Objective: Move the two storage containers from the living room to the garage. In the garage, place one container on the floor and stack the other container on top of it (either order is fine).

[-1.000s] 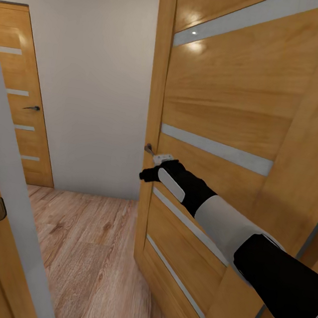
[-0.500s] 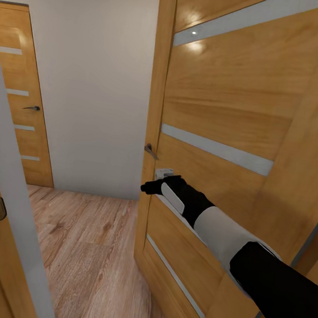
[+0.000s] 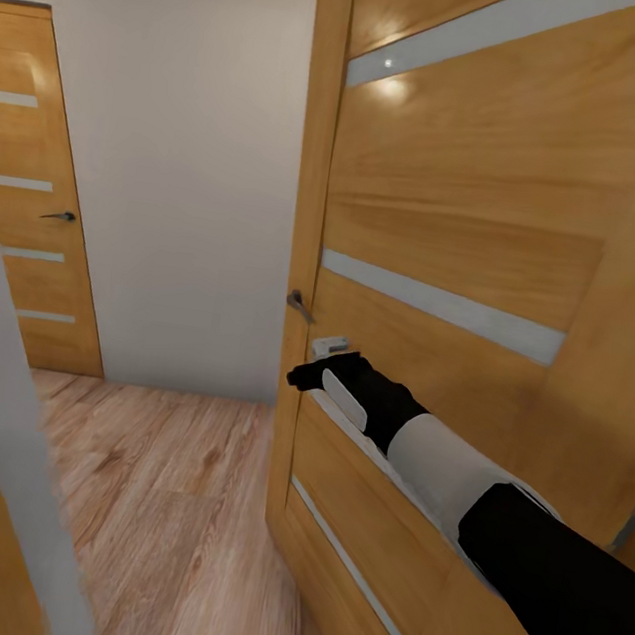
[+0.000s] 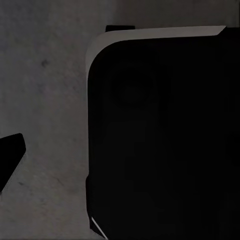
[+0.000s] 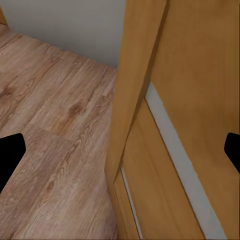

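The right gripper (image 3: 301, 376), fingertips (image 5: 11, 152) spread wide apart and holding nothing, reaches beside the edge of an open wooden door (image 3: 450, 235), just below its handle (image 3: 300, 302). Beyond lie a plank floor (image 3: 161, 498) and a second door (image 3: 33, 187). Whether the left gripper is open cannot be told. No storage container is in sight.

A home hallway. Light wood plank floor (image 3: 161, 498), plain grey-white wall (image 3: 188, 158). Two honey-coloured wooden doors with pale glass strips (image 3: 452, 225) stand nearby.
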